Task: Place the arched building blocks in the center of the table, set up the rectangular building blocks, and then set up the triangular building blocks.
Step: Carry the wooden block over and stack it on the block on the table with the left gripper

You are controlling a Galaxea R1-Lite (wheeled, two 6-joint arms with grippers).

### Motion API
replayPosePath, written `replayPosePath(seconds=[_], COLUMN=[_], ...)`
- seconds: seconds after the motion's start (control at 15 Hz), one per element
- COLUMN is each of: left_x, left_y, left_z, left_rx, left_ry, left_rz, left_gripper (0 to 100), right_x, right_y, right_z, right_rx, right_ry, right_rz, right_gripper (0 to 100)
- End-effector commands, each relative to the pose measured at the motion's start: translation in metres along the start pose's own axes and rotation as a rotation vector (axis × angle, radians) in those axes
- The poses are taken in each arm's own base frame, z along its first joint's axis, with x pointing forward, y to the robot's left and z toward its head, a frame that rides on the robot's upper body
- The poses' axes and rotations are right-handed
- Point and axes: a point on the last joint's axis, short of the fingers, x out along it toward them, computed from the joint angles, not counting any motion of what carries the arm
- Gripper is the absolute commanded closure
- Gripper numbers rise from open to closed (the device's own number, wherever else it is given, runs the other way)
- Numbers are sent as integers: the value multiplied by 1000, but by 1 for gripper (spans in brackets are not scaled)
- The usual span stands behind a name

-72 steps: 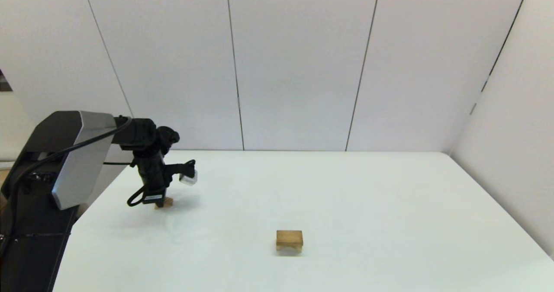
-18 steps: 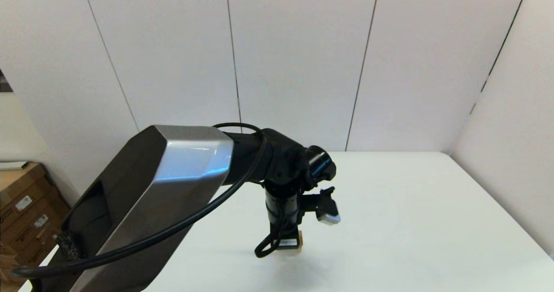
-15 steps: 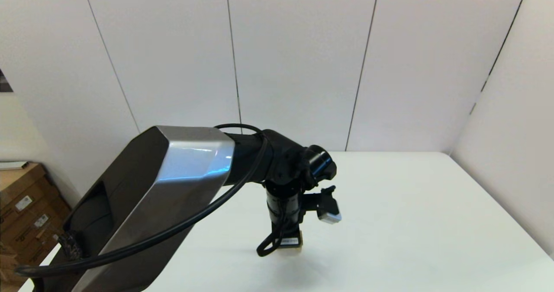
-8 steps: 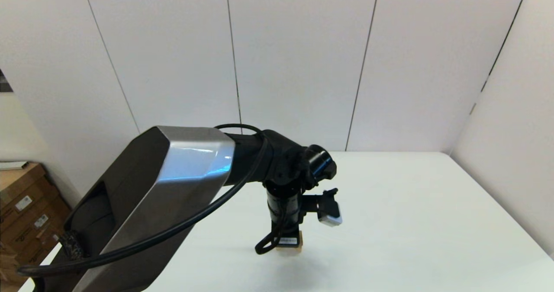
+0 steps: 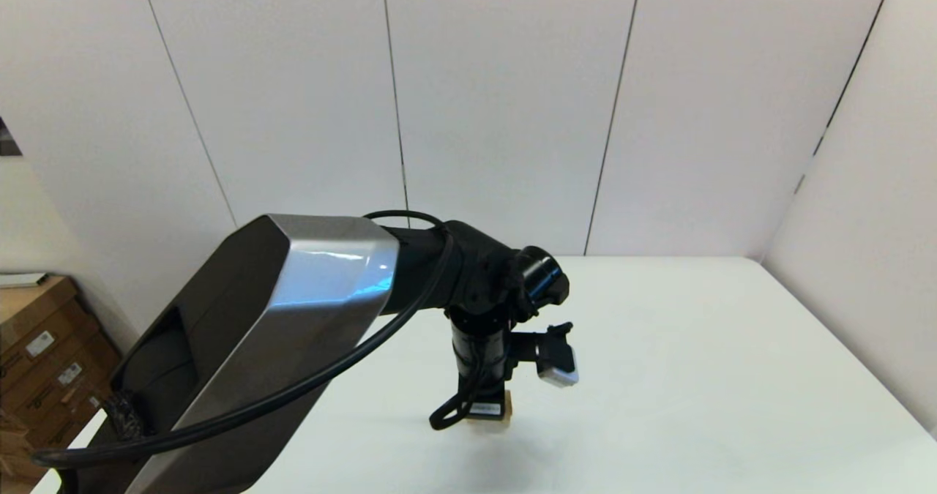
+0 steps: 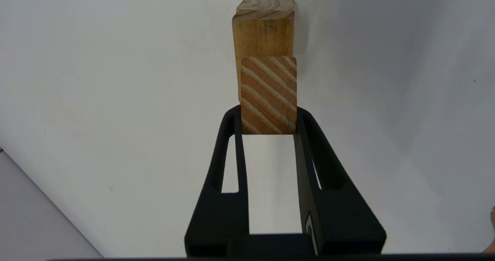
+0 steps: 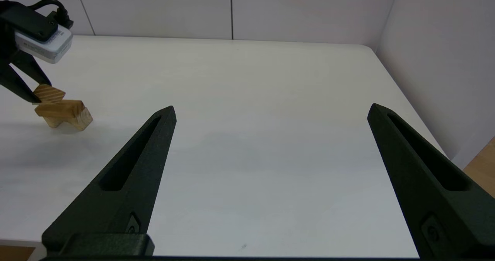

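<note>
My left gripper (image 6: 268, 118), near the center of the table (image 5: 695, 377), clamps the rectangular block (image 6: 268, 94), resting it atop the arched block (image 6: 264, 31). My right gripper (image 7: 270, 114) waits at 5 o'clock, fingers spread wide.

Head camera high above the table (image 5: 695, 347); wrist cameras low, close; shared ground: the stacked blocks (image 7: 62, 108).

Bright, even overhead light w/ soft shadows on table (image 5: 695, 377), glare on arm shell (image 5: 329, 274), approx sharp focus.
</note>
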Motion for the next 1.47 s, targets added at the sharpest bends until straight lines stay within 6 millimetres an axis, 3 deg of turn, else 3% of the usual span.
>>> replayPosePath(seconds=[0.07, 1.47], left_x=[2, 5], left_y=[-2, -1], left_z=[-1, 3], left_rx=[7, 9], left_ry=[16, 2], left_rz=[-15, 3], left_gripper=[100, 100], right_x=[0, 0], right_y=[0, 0], right_z=[0, 0], right_rx=[0, 0], right_ry=[2, 2], right_rz=[1, 1], right_gripper=[0, 0])
